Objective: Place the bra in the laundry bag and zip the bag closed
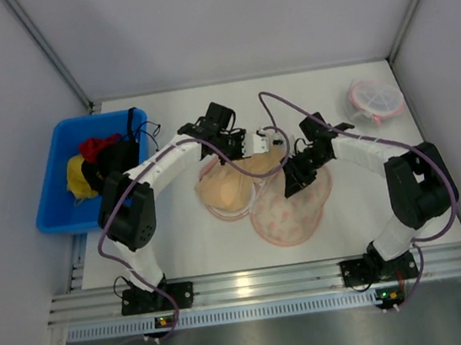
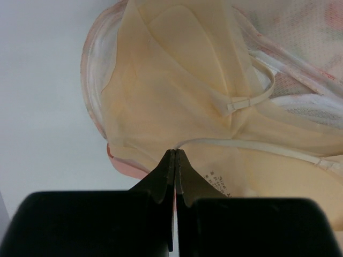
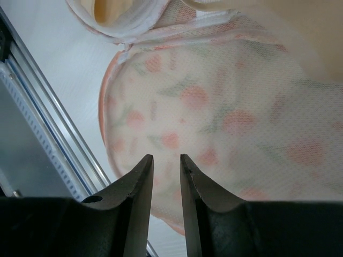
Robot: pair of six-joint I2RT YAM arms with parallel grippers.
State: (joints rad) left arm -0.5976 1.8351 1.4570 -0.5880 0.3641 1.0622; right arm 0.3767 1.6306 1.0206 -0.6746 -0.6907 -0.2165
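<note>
blue bin (image 1: 52,209) of red, yellow, black clothes (image 1: 98,147), round pink-rimmed mesh pouch (image 1: 374,101)

We see a white table (image 1: 181,247). In the middle lies the laundry bag (image 1: 296,208), flat and open, cream with pink spots. The tan bra (image 1: 228,188) rests on its left half. Far to the right lies a small round net thing (image 1: 374,102) with a pink rim. A blue box (image 1: 56,189) sits at the far left edge.

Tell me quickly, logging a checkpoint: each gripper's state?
Left gripper: closed at edge of the bra; grip unclear.
Right gripper: slightly open, empty, over the laundry bag.
</note>
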